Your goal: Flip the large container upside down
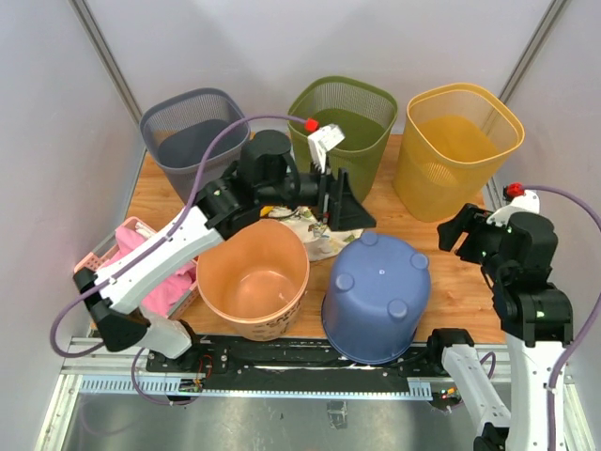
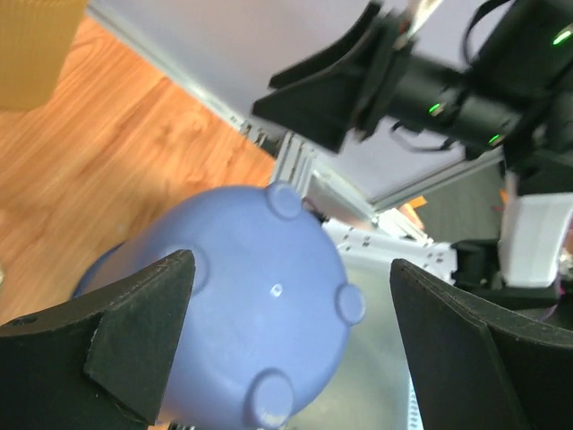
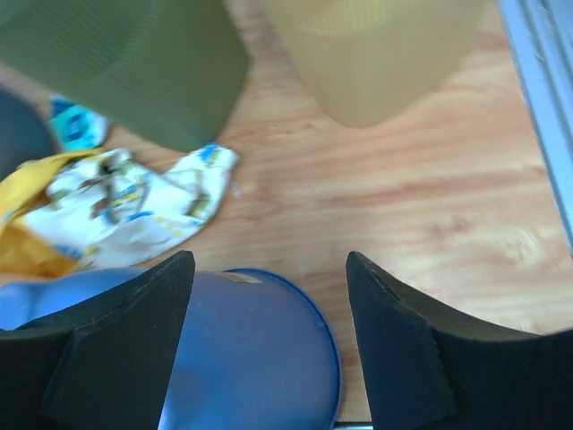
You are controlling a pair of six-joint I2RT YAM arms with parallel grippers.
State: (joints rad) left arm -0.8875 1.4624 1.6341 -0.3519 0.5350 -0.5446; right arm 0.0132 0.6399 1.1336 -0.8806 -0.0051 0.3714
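the large blue container point(image 1: 376, 296) sits mouth down on the wooden table point(image 1: 470, 291), its flat base up and showing four rounded stud feet. it lies below and ahead of the left gripper point(image 1: 340, 211), framed between that gripper's widely spread fingers in the left wrist view, with no contact visible. the right gripper point(image 1: 467, 235) is also spread and holds nothing; the container lies to its left and low between its fingers. the flip looks done, so the step in hand seems to be letting go cleanly: each arm should lift away from the tub rather than sweep across it, since smooth, light moulded plastic would likely slide or tip from a sideways knock. the tub is a matte, tapering round form, wider at the rim. just left of the left gripper an orange bucket point(image 1: 252, 282) stands upright, glossy inside, close beside the tub. a crumpled patterned cloth point(image 1: 315, 235) lies under the left gripper. beyond it stand grey point(image 1: 192, 136), green point(image 1: 343, 122) and yellow point(image 1: 457, 141) mesh-walled baskets.
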